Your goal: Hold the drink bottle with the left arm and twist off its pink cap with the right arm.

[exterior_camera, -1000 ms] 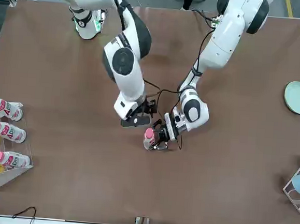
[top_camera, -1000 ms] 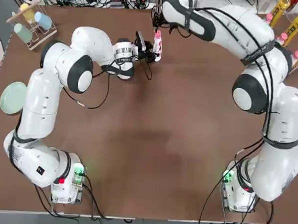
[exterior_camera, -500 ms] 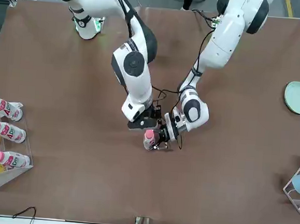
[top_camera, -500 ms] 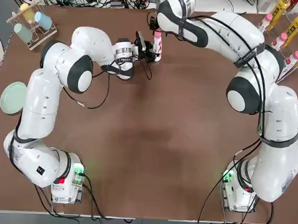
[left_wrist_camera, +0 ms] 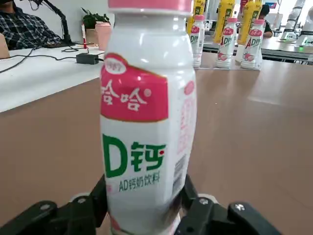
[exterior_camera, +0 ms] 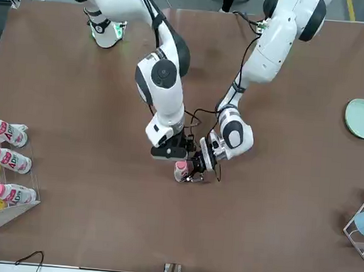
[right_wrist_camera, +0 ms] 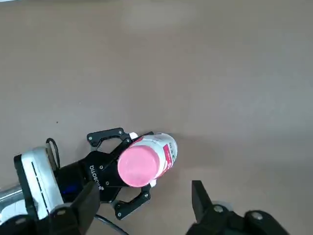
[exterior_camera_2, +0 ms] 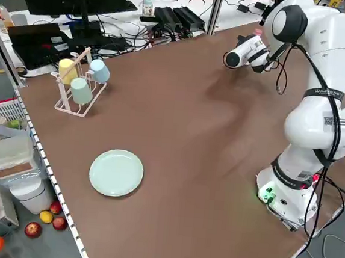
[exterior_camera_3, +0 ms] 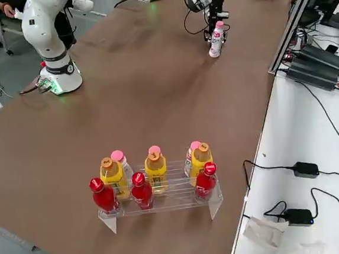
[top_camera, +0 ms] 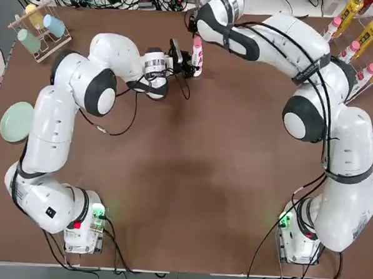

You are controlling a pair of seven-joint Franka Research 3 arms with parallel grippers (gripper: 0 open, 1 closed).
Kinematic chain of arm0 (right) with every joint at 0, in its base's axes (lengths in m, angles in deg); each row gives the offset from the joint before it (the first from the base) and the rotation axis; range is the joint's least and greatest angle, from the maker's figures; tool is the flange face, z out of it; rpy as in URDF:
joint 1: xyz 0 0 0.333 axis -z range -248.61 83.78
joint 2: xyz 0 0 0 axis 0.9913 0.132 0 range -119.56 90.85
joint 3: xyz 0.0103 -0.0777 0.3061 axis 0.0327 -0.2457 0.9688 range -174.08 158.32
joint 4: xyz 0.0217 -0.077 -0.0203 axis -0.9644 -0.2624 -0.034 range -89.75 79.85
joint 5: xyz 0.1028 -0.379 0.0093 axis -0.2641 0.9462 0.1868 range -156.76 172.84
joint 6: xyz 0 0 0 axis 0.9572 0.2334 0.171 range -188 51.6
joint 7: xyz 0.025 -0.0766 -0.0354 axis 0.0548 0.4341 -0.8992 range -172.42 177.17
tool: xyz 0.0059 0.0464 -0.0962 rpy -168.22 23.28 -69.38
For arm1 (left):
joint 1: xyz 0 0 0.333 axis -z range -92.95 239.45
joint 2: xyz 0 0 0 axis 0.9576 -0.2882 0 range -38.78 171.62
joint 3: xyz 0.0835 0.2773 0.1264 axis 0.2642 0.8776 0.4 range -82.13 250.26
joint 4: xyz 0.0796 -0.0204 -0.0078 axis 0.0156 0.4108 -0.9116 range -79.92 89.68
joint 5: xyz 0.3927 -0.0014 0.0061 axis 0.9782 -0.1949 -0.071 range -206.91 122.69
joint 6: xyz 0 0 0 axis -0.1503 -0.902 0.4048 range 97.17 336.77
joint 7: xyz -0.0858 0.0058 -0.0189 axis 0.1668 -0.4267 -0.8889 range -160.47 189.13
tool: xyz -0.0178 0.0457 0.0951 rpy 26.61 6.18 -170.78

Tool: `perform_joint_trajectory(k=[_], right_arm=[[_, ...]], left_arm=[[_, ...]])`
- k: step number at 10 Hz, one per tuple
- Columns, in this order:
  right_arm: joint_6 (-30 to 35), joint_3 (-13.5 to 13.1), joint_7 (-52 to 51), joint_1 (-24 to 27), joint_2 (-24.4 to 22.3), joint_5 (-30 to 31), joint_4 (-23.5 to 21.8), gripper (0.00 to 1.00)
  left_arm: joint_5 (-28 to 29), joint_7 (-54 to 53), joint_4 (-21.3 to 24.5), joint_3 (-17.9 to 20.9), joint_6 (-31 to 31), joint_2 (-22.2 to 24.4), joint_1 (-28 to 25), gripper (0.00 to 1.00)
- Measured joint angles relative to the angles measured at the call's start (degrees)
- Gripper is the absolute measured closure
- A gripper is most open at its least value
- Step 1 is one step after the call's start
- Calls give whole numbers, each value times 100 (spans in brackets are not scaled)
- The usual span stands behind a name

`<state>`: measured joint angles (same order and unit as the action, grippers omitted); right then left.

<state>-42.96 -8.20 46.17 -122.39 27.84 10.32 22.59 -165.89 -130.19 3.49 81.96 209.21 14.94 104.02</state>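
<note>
Drink bottle (left_wrist_camera: 146, 122) is standing upright, its long axis running vertically and its pink cap (right_wrist_camera: 139, 166) pointing up, near the table's far edge as I'm seeing it from overhead. My left gripper (left_wrist_camera: 144, 205) is clenching its lower body from the side. My right gripper (right_wrist_camera: 145, 205) is hovering above, fingers spread, gripping nothing. Crowding the cap's surroundings, the right arm (top_camera: 273, 44) is reaching in; the bottle rack (exterior_camera_3: 169, 195) is sitting well apart, toward the right.
</note>
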Motion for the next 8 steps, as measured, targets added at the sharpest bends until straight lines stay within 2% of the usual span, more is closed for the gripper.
perform_joint_trajectory(k=[1,3,6,8], right_arm=[[-63,0,27,-14,43,3,0,22],[-320,-7,45,-16,80,11,0,34],[-764,-28,46,-2,219,13,-2,37],[-805,-29,46,-7,345,20,-1,40]], left_arm=[[0,0,0,0,0,0,0,39],[0,21,-2,1,0,-1,1,39],[0,32,-6,1,0,-4,1,39],[0,38,-10,2,0,-6,2,39]])
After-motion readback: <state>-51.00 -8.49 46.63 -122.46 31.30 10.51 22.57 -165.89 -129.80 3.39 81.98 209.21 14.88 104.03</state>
